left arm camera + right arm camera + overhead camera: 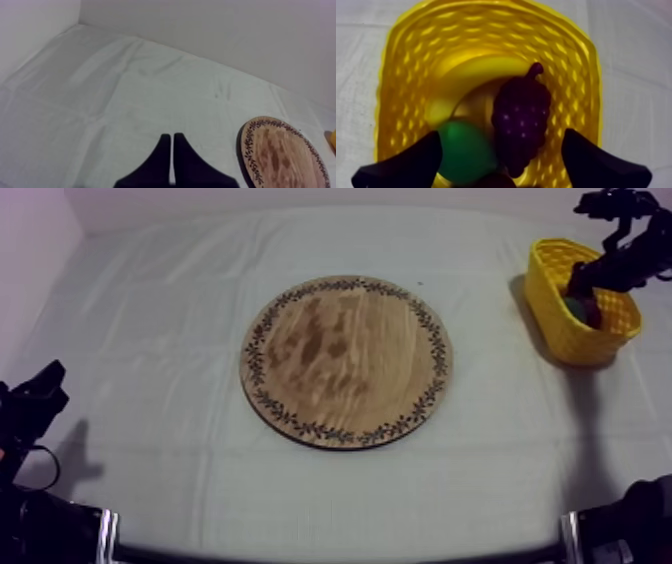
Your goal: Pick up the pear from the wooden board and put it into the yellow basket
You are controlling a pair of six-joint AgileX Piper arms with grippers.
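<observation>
Grey-white cloth lies open around the central wooden board. The yellow basket sits near the right edge. Inside it the pear touches the grapes. The right gripper hangs spread wide over the basket, empty. The left gripper is pinched together, empty.

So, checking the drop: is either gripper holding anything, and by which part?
Nothing is held. Right gripper open over the pear in the yellow basket; left gripper shut, empty.
</observation>
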